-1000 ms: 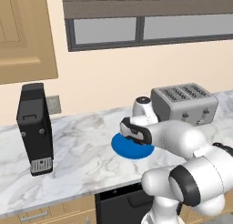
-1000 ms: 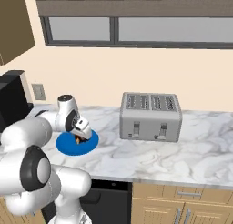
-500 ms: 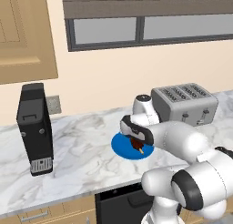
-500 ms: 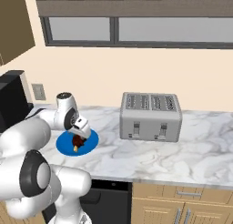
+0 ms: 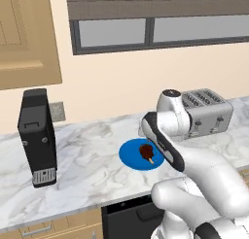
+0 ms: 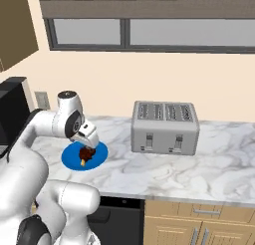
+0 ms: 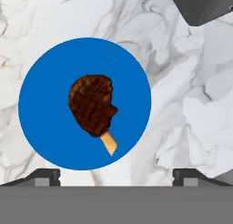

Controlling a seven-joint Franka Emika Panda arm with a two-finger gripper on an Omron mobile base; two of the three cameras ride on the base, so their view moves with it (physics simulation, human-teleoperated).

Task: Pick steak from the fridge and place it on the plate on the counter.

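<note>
The steak [image 7: 93,104], a dark brown lump with a short tan bone end, lies loose near the middle of the blue plate [image 7: 50,95]. My gripper [image 7: 116,177] is open a short way above it, its two dark fingertips [image 7: 45,175] spread wide with nothing between them. From the right base view the steak [image 6: 87,152] rests on the plate [image 6: 101,154] just under the gripper [image 6: 88,140]. In the left base view the steak [image 5: 146,151] and plate [image 5: 131,156] sit on the marble counter [image 5: 87,170] beside my hand. The fridge is out of view.
A silver toaster [image 5: 206,111] [image 6: 166,127] stands on the counter to the right of the plate; its corner [image 7: 205,4] reaches into the hand view. A black coffee machine [image 5: 38,136] stands at the left by the wall. Bare marble [image 6: 164,169] lies in front of the toaster.
The jaws have gone from shut to wide open, and the steak they held now lies free on the plate. The hand has lifted slightly off it.
</note>
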